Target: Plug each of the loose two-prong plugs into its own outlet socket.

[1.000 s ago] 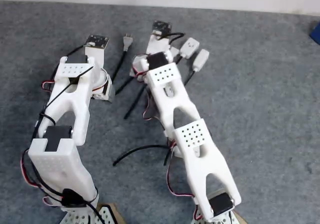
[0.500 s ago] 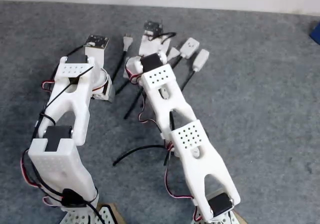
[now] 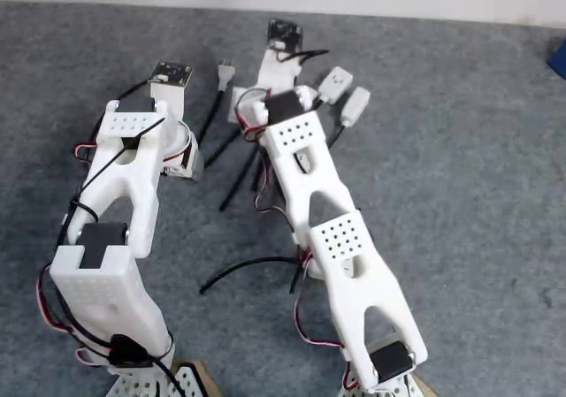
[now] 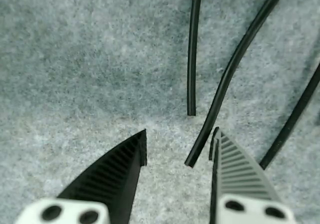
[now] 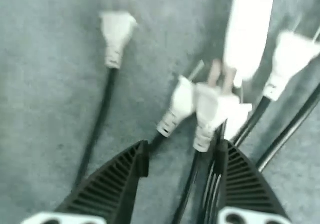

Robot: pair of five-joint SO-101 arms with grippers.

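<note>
Both are spread wide and empty: the right gripper (image 5: 182, 151) hangs just above a cluster of white plugs (image 5: 207, 104), with a white outlet socket (image 5: 248, 27) just beside them and a lone plug (image 5: 116, 32) off to the left, while the left gripper (image 4: 179, 139) sits over loose black cords (image 4: 192, 49). Picking a plug looks to be the step in hand. The next move calls for lowering onto one plug body, closing, then lining its prongs up with the socket.

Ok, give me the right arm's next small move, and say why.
Probably lower the right gripper and ease it forward to straddle the nearest plug. Its jaws stand open and empty, and that plug lies just ahead of them, its prongs seemingly pointing at the white outlet socket.
</note>
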